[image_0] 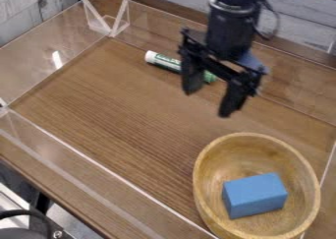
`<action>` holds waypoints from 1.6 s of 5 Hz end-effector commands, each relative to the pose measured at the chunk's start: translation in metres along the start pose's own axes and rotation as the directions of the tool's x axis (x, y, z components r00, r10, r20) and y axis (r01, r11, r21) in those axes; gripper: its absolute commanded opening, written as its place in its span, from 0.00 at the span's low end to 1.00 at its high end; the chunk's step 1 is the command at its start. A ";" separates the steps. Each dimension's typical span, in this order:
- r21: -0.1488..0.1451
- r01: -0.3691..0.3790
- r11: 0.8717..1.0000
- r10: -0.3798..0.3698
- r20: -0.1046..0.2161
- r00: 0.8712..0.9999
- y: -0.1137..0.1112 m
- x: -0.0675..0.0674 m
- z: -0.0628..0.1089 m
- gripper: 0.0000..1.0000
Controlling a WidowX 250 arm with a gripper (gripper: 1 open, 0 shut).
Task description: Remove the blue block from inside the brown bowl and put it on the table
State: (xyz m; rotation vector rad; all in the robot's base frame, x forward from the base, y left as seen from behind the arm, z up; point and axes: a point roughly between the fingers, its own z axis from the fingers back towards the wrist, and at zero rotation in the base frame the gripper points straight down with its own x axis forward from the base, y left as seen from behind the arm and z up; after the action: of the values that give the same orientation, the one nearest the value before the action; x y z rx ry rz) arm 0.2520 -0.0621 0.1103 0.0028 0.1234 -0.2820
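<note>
hand (214, 90): spread wide, empty | over table (105, 105) | blue block (254, 195) in brown bowl (210, 164)

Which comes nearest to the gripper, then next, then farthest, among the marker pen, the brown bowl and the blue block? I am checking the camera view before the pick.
Measured from the open gripper:
1. The marker pen, just up and left of it, partly hidden behind the fingers.
2. The brown bowl, its near rim down and right.
3. The blue block, lying inside the bowl, lower right.
</note>
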 end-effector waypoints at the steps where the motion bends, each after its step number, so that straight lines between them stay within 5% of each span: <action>1: 0.027 0.131 0.991 -0.133 0.072 0.989 -0.028 -0.001 0.014 1.00; 4: 0.075 0.326 0.943 -0.332 0.107 0.937 -0.074 -0.011 -0.008 1.00; 8: 0.082 0.357 0.930 -0.366 0.158 0.917 -0.074 -0.008 -0.022 1.00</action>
State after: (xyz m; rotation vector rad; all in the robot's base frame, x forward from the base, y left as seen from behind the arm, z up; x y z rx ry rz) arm 0.2165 -0.1295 0.0759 0.0197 0.0019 -0.6613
